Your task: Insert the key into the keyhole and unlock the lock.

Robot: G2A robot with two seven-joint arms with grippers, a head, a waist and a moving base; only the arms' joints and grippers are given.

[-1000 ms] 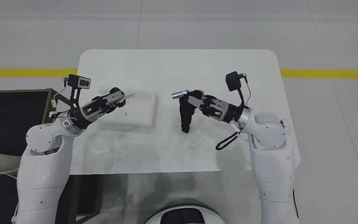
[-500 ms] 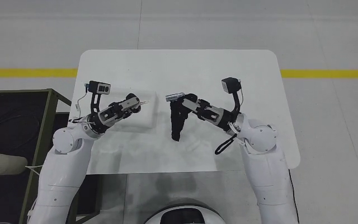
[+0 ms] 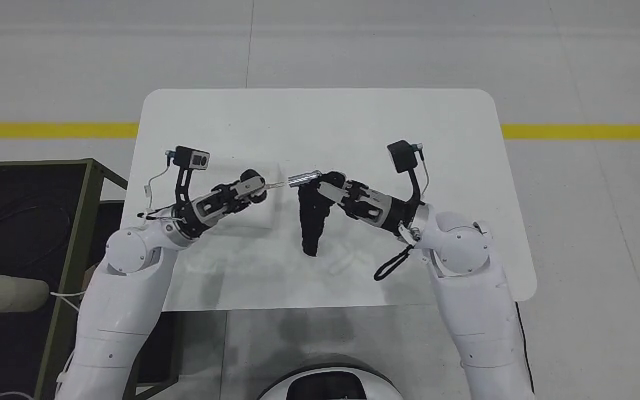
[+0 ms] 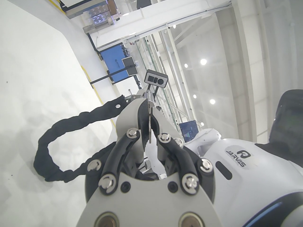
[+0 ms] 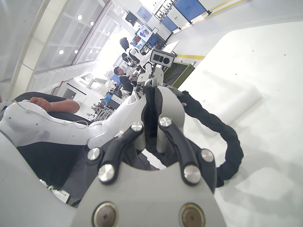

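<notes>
My left gripper [image 3: 258,186] is shut on a thin silver key [image 3: 275,184], held above the table's middle with its tip pointing at the lock. In the left wrist view the key [image 4: 149,128] stands edge-on between the closed fingers [image 4: 142,114]. My right gripper [image 3: 325,184] is shut on the lock [image 3: 305,178], whose silver end faces the key. The lock's black sleeved cable [image 3: 312,225] hangs down in a loop [image 5: 227,142]. Key tip and lock end nearly meet; whether they touch I cannot tell.
A white foam pad [image 3: 262,212] lies on the white table [image 3: 420,120] under my left gripper; it also appears in the right wrist view [image 5: 239,107]. A dark green cart [image 3: 60,200] stands off the table's left edge.
Both grippers have moved toward each other over the table's middle. The gap between key tip and lock end has shrunk from wide to almost nothing.
</notes>
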